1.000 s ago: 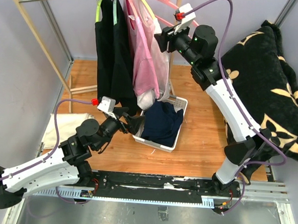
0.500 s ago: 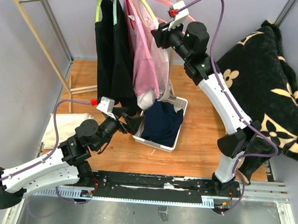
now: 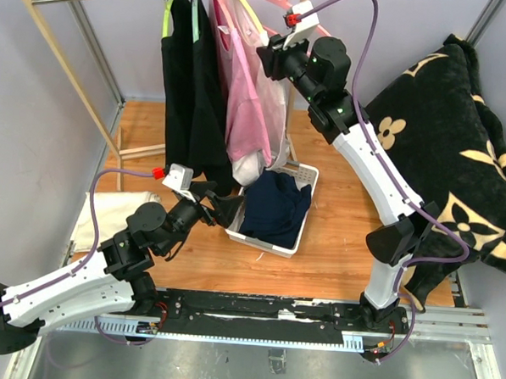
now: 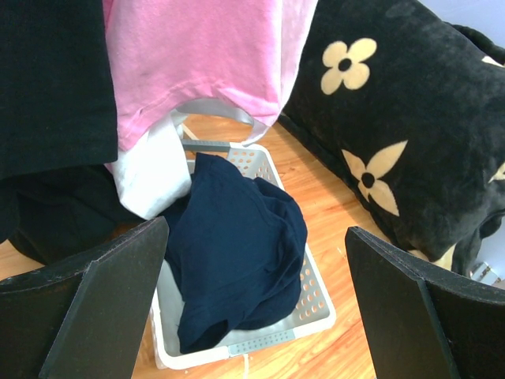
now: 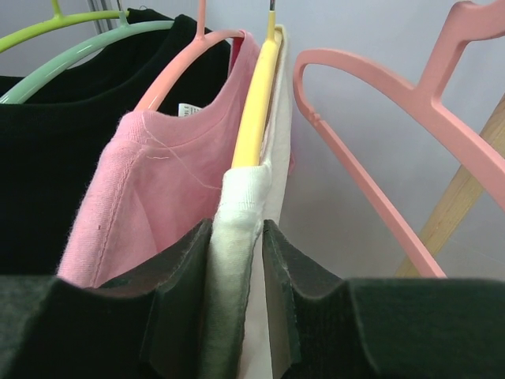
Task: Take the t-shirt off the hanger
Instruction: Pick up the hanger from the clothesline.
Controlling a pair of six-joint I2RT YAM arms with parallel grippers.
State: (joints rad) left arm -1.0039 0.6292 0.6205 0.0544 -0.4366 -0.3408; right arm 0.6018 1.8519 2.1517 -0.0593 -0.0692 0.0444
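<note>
While right gripper (image 5: 235, 237) closes around white t-shirt (image 5: 241, 185), left gripper (image 4: 256, 237) gaping, wooden surface (image 3: 344, 237), pale walls (image 3: 35, 127)

Left claw (image 3: 225, 207) low, jaws wide; right claw (image 5: 237, 246) raised, closing around t-shirt (image 5: 241, 188).

White tee (image 5: 237, 209), yellow hanger (image 5: 254, 103), pink tee (image 5: 150, 197), navy cloth (image 4: 237, 253); blk blanket (image 4: 442, 103) w/ cream flowers.

1 navy garment (image 4: 237, 245) in white basket (image 4: 316, 304); floral blanket (image 3: 459, 141) at rt.
</note>
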